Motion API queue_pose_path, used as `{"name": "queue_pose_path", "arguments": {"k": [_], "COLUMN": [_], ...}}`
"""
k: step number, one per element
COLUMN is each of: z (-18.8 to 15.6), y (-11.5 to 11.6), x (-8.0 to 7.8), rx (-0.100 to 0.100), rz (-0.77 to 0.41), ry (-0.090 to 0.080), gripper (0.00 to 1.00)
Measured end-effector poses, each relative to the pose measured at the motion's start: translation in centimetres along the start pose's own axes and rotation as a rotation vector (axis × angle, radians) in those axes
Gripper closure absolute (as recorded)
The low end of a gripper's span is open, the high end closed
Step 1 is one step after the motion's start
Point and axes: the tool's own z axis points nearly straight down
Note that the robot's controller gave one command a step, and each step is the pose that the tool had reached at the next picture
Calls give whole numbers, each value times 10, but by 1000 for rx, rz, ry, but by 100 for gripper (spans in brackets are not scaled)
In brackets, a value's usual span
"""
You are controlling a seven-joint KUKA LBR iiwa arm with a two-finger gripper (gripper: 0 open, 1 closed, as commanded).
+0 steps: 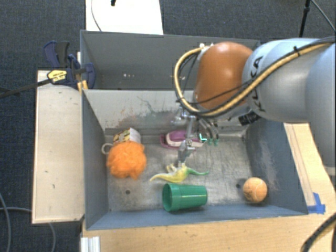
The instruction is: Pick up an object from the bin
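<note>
1. Nothing lifted yet: a yellow-green toy lizard (pixel 177 175) lying flat on the floor of the bin (pixel 231 164), near the middle and toward the front wall, just below the pincer tip.
2. Pincer (pixel 183 157) hanging upright just above the lizard's back, either apart from it or barely touching; cannot tell which. Cannot tell how wide it stands, and nothing seen in its hold.
3. Just behind the pincer, a pink-and-white thing (pixel 176 139) at the back of the floor. Near enough to be the target too, so uncertain which of the two is meant.
4. Just in front of the lizard, perhaps touching it, a green cup (pixel 185 197) on its side with its mouth to the left.
5. Further out: an orange fluffy ball (pixel 126 160) at the left, with a white-and-yellow thing (pixel 127 136) behind it, and a tan ball (pixel 254 189) well apart at the front right.
6. Judged stage: lowered into place or nearly so; closing, gripping and lifting clear of the bin all left to do.
</note>
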Motion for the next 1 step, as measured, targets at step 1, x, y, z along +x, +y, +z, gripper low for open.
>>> {"name": "queue_pose_path", "arguments": {"k": [1], "z": [0], "y": [0], "x": [0], "rx": [0], "rz": [1], "ry": [0], "gripper": [0]}}
